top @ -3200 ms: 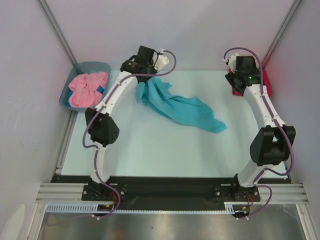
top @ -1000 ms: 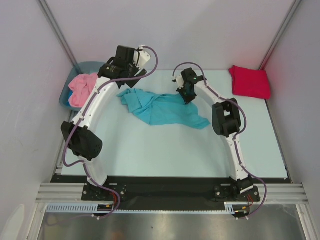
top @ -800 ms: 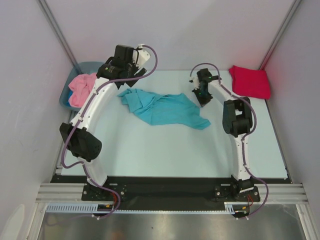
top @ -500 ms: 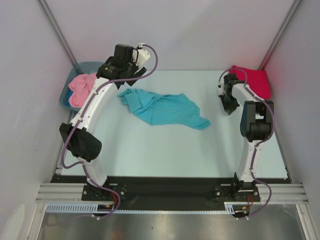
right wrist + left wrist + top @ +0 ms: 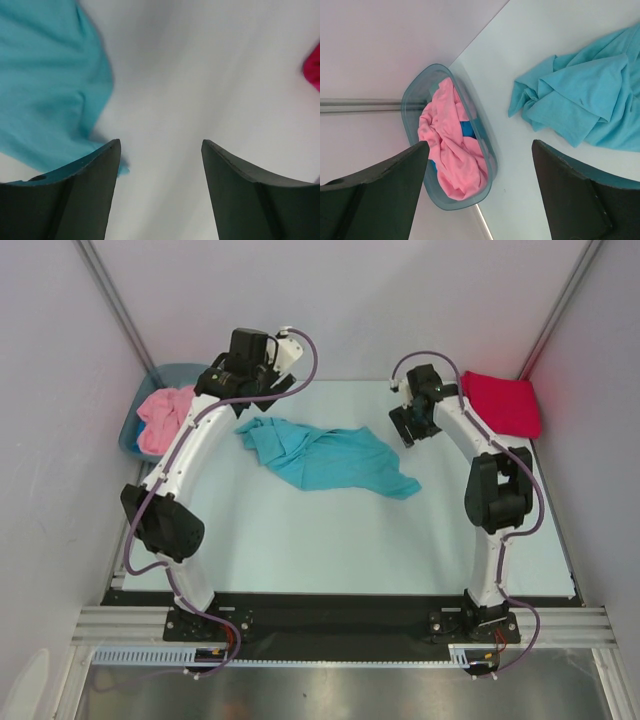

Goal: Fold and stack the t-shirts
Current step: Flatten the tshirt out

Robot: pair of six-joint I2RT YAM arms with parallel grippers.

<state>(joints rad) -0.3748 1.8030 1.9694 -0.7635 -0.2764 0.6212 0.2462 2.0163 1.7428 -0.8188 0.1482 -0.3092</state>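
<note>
I've let go of everything. The right claw (image 5: 160, 195), which was pressed together low over the cloth a second ago, now stands spread with only bare pale desk (image 5: 330, 540) between its fingers. It swung out toward the far right corner and has come back. It now hangs just past the right edge of the rumpled turquoise t-shirt of soft cloth (image 5: 325, 458).

The left claw (image 5: 477, 200) is spread wide and empty too. It hovers at the far left, between the shirt and the grey-blue plastic tub (image 5: 412, 95). A few seconds back it had that shirt dangling in the air.

So the turquoise t-shirt is down on the desk and free of both arms. I take that to mean the laying-out isn't done and the folding hasn't begun, since it is nowhere near flat.

It lies as a long slanted heap across the far middle of the desk. It is bunched into overlapping folds at its far-left end and tapers to a point at the nearer right. I can't make out a collar or sleeves in it from here.

The crimson red t-shirt (image 5: 500, 403) sits folded into a neat rectangle in the far right corner (presumably the start of the stack). The crumpled pink t-shirt (image 5: 452, 150) is waiting in the tub, with something blue under it.
</note>
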